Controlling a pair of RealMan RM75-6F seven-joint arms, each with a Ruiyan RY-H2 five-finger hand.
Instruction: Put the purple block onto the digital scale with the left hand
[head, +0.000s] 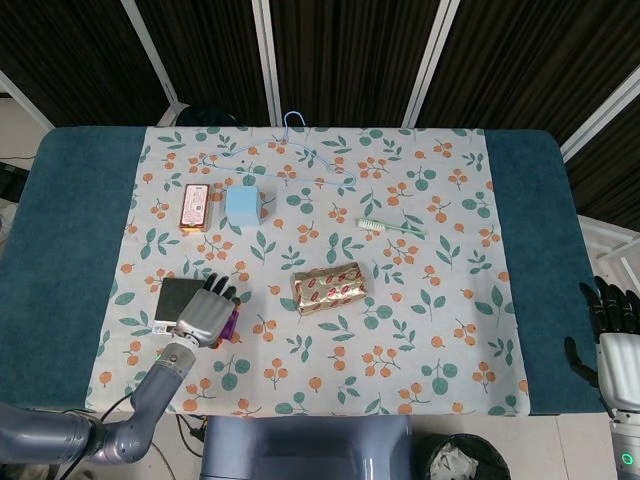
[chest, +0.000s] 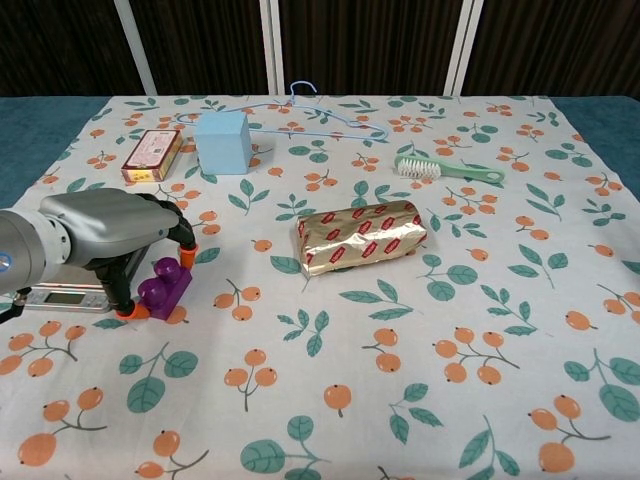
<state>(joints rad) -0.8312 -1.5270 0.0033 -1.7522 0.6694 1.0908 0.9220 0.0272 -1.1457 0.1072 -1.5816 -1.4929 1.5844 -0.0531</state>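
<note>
The purple block (chest: 166, 290) lies on the flowered cloth just right of the digital scale (chest: 58, 297), which is a dark slab (head: 177, 296) in the head view. My left hand (chest: 102, 226) arches over the block. Its thumb tip lies at the block's lower left edge and another fingertip hangs above the block's right side. The block stands on the cloth, and from above only a sliver of it (head: 232, 324) shows beside the hand (head: 203, 313). The hand also hides much of the scale. My right hand (head: 610, 335) hangs off the table's right edge, fingers spread, holding nothing.
A gold foil packet (chest: 362, 236) lies mid-table. Further back are a light blue cube (chest: 222, 141), an orange box (chest: 152, 154), a green brush (chest: 445, 170) and a blue hanger (chest: 300, 108). Teal table borders flank the cloth (head: 60, 250).
</note>
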